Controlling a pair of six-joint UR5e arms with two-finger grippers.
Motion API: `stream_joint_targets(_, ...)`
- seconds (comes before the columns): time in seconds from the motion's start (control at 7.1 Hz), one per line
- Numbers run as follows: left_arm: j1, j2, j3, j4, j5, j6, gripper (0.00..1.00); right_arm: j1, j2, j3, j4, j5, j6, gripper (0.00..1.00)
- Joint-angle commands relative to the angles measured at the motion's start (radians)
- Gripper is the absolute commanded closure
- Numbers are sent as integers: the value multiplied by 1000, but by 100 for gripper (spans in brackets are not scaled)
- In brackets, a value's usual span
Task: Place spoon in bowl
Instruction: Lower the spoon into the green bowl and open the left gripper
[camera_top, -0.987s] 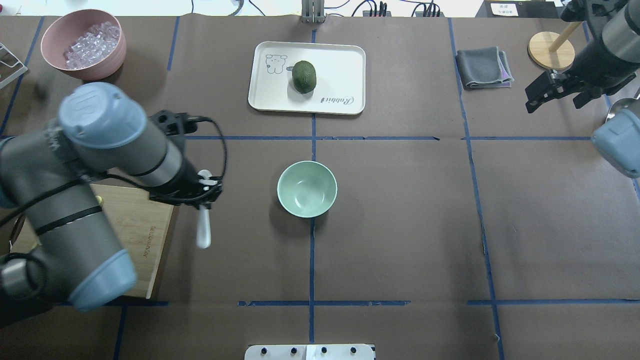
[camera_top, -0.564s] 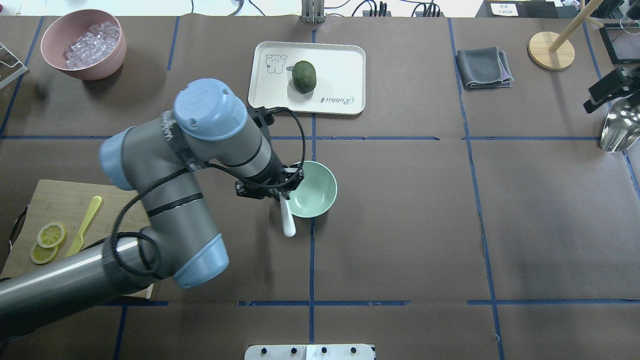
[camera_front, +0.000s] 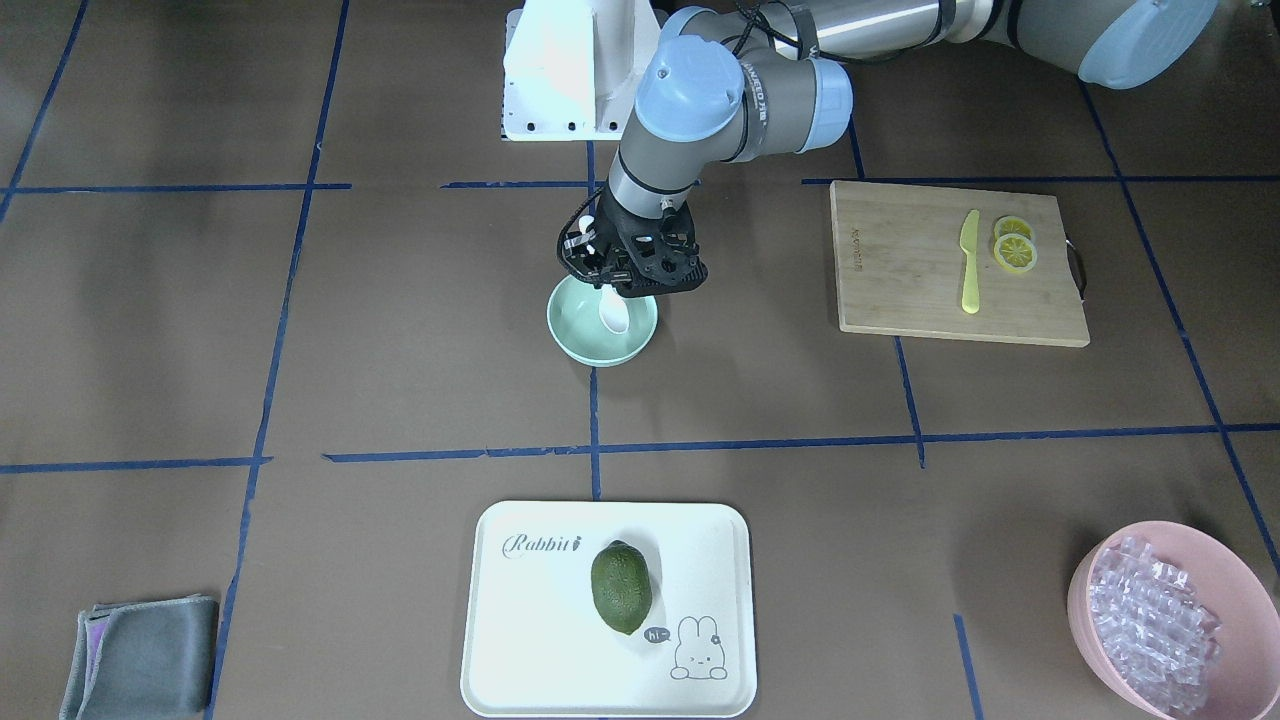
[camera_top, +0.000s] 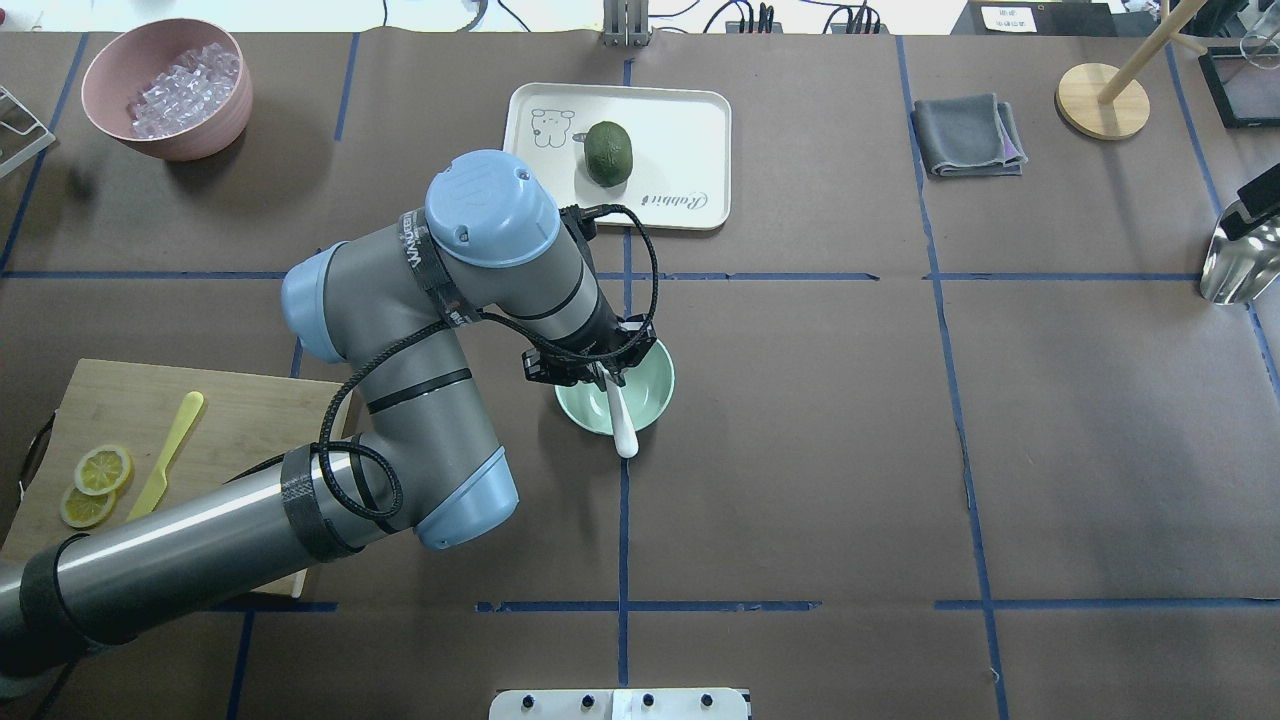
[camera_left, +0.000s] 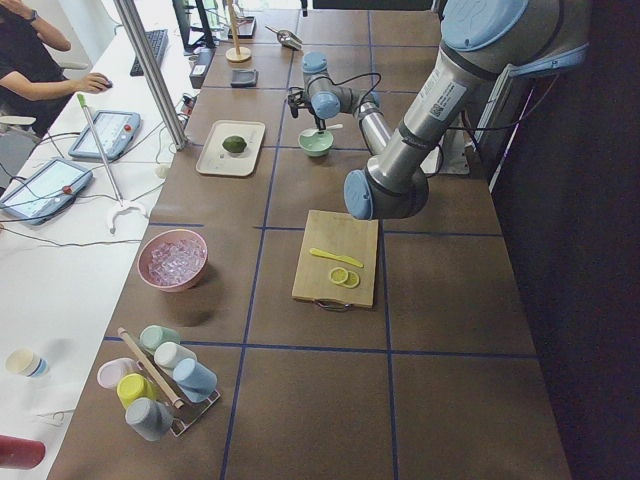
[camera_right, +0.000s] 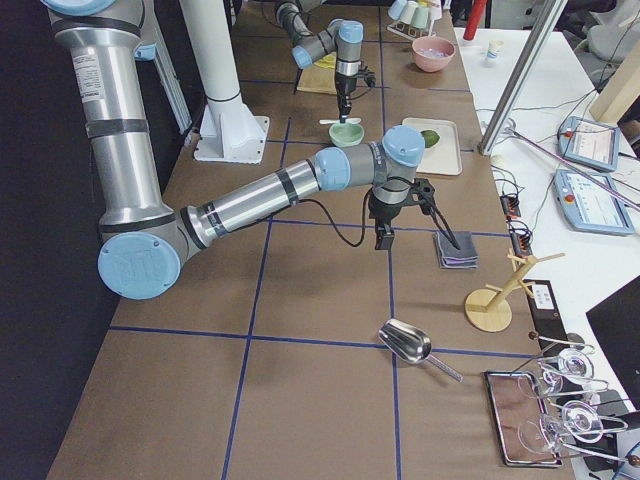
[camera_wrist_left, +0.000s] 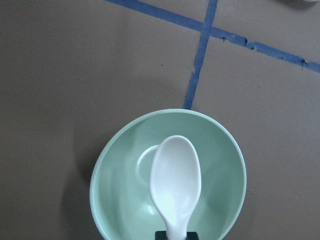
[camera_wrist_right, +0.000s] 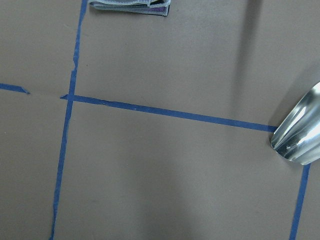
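Done: spoon (camera_wrist_left: 175, 180) picked up, scoop over bowl (camera_wrist_left: 220, 170)
Left claw (camera_top: 603, 378): shut tight on spoon handle
To do: lower a bit, let go, pull away

Robotics lab: brown table (camera_top: 800, 450) gridded with blue tape (camera_top: 760, 276), teach pendants (camera_left: 103, 135) on side bench (camera_left: 60, 260), operator (camera_left: 30, 60) at keyboard (camera_left: 155, 48).

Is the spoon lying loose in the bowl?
No, the left gripper is shut on the spoon, holding its scoop over the bowl.
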Motion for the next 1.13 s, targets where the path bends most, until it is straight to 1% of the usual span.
stream_joint_targets(0.0,2,-3,5,-1,2,-1,1,4,0,0,0,1,-1,0)
stream_joint_targets(0.56,0,2,-9,15,-3,-1,0,4,-2,-2,0,1,-1,0)
stream_joint_targets(0.7,-27,5,-16,42,-29,2,0,7,-11,-2,2,1,-4,0)
stream_joint_targets(0.85,-87,14,-79,161,-91,60,0,24,-38,-5,8,2,-59,0)
stream_joint_targets(0.99,-119,91,-201,287,-103,193,0,56,-57,-6,8,21,-87,0)
